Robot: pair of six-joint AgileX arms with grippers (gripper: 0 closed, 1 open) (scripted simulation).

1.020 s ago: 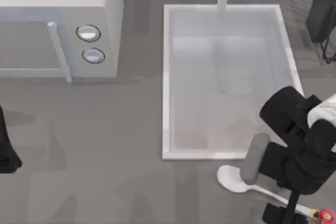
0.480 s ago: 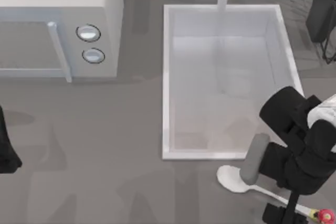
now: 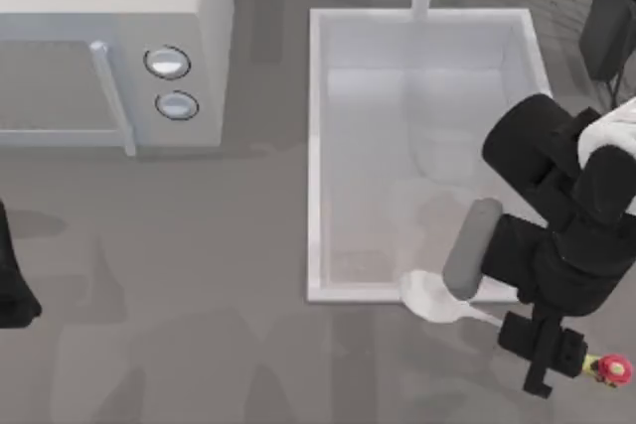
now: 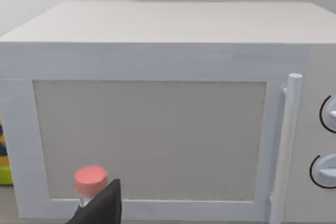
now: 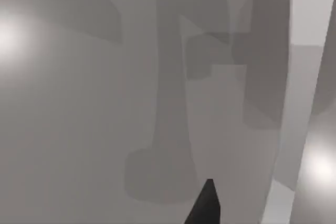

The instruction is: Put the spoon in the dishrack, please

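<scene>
The right tool [image 3: 542,350] sits near the table's [image 3: 199,275] lower right corner in the top view, just below the sink's [image 3: 316,146] near rim. Its fingers are closed around the handle of the spoon [image 3: 429,297]. The spoon lies nearly level, its oval bowl pointing left and overlapping the sink's lower rim, and its red-and-yellow knob [image 3: 614,367] projecting past the tool toward the right edge. Whether the spoon touches the table cannot be determined.

The left tool [image 3: 12,280] is parked at the far left edge of the table, below the microwave [image 3: 109,7]. How far its fingers are open cannot be determined. In the left wrist view, a dark fingertip [image 4: 102,208] stands in front of the microwave door, beside a small bottle with a pink cap [image 4: 90,179]. The door handle [image 4: 286,140] and two round dials [image 3: 167,62] are to the right of the door.

A dark wire dishrack [image 3: 608,17] stands at the upper right corner. No brand, label or writing is legible on any item.
</scene>
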